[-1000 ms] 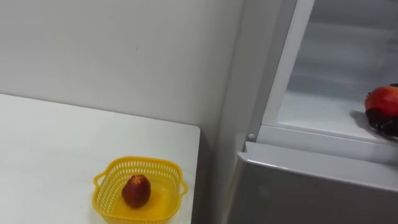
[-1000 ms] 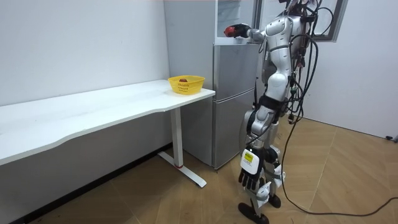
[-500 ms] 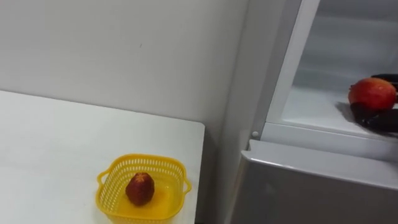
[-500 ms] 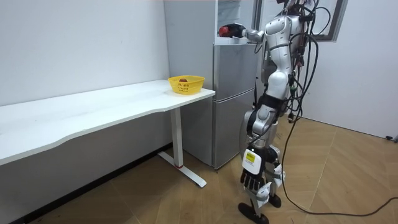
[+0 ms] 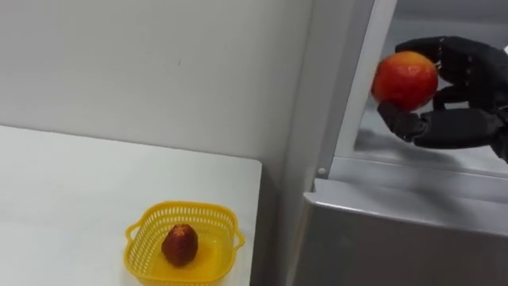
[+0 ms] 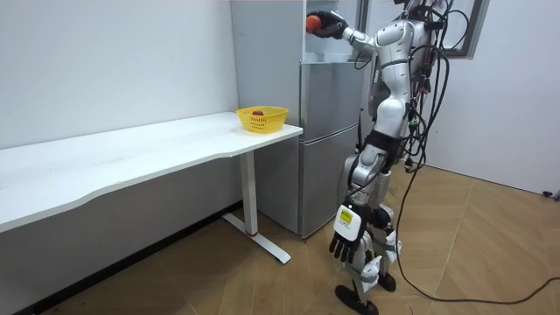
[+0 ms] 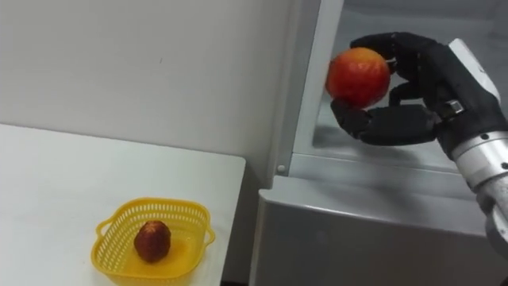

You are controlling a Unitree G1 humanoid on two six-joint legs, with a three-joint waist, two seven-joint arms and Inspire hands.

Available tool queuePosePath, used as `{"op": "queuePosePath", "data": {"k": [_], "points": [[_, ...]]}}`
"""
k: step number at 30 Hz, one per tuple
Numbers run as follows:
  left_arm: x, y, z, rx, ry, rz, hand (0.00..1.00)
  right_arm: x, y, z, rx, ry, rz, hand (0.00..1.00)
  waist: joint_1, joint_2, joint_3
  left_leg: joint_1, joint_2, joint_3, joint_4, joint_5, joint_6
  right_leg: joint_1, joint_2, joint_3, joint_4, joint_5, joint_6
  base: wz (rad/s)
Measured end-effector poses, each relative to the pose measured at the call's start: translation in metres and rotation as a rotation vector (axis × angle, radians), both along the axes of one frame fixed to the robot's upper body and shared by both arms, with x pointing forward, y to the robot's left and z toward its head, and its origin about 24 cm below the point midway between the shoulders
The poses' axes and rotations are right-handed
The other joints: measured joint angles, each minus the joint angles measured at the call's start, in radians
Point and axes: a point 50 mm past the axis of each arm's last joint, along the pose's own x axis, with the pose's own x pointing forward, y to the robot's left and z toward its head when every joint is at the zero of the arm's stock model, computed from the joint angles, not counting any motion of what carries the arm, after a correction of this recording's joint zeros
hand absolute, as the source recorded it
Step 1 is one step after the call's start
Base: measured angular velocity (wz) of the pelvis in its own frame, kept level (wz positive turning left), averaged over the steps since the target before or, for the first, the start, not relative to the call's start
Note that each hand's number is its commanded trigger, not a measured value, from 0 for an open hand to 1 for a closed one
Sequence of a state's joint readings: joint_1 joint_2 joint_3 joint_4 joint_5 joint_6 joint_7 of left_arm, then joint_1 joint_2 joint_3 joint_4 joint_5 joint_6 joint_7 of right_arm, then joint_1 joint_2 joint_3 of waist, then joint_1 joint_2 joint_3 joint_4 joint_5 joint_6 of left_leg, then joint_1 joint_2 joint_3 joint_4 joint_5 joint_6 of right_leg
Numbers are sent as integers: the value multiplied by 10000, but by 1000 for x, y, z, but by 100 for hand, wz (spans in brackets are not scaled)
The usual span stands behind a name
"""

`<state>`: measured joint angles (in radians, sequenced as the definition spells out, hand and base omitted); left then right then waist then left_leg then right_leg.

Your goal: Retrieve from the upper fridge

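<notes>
**One fruit in hand at the mouth of the upper fridge**

One hand does the work: the right hand (image 7: pixel 432 83) is curled round a red-orange fruit (image 7: pixel 359 76). Its fingers arch over the top and far side, and the thumb closes in from below. That cupped, wrap-around hold suits a round, smooth thing, which would likely roll out of a lighter pinch. The palm faces the robot's left, with the wrist and forearm running back and down to the view's lower right. The fruit therefore leads, and the hand follows behind it.

The fruit hangs above the white shelf (image 7: pixel 357 151) of the open upper fridge (image 7: pixel 381 230), touching nothing but the hand. It sits at the front of the opening, just beside the upright frame (image 7: pixel 305 79) on the robot's left. Held this high, it looks placed to pass over the shelf lip and the top of the shut lower door.

In the room view the robot stands upright close before the fridge. Its right arm reaches up and forward at head height, while the left hand (image 6: pixel 344 247) hangs low by the leg with its fingers loose and nothing in it.

To the robot's left, well apart from the fridge opening, a yellow basket (image 7: pixel 155 204) stands near the corner of the white table (image 7: pixel 55 191). It holds a darker fruit (image 7: pixel 152 241) and is the likely place for this one too.
</notes>
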<state>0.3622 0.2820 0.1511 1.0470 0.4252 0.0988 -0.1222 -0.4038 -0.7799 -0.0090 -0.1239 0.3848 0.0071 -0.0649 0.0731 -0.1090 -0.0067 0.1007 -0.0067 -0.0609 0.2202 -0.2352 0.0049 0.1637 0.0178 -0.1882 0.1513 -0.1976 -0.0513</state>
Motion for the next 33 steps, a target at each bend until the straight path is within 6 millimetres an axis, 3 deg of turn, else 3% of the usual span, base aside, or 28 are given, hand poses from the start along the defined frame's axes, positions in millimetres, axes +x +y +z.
{"op": "queuePosePath", "data": {"k": [5,15,22,28,33], "points": [[-7,-10,-4,-106,50,158,0,-20,8,6,363,-821,481,100,-157,160,80,287,32,310,-121,-1,2,119,27,425,11,-2,-3,-16],[-2,-14,-7,-230,-275,321,0,-53,34,26,216,-2613,1989,100,-284,126,58,437,85,600,-217,-2,3,121,90,823,6,-8,-31,-10],[1,-23,-11,-310,-380,370,0,-68,47,16,432,-2665,2575,100,-328,135,45,482,111,853,-235,-11,10,98,104,1010,19,-5,-35,-7],[7,-25,-12,-412,-522,306,0,-73,52,8,322,-2464,2913,100,-350,348,19,436,149,897,-167,-122,37,87,135,1030,30,-6,-33,-1],[21,-27,-13,-532,-750,-2,0,-71,72,-10,-293,-2075,3379,100,-198,384,-3,288,170,924,-138,-113,25,-94,154,1071,49,-3,-40,-2]]}}
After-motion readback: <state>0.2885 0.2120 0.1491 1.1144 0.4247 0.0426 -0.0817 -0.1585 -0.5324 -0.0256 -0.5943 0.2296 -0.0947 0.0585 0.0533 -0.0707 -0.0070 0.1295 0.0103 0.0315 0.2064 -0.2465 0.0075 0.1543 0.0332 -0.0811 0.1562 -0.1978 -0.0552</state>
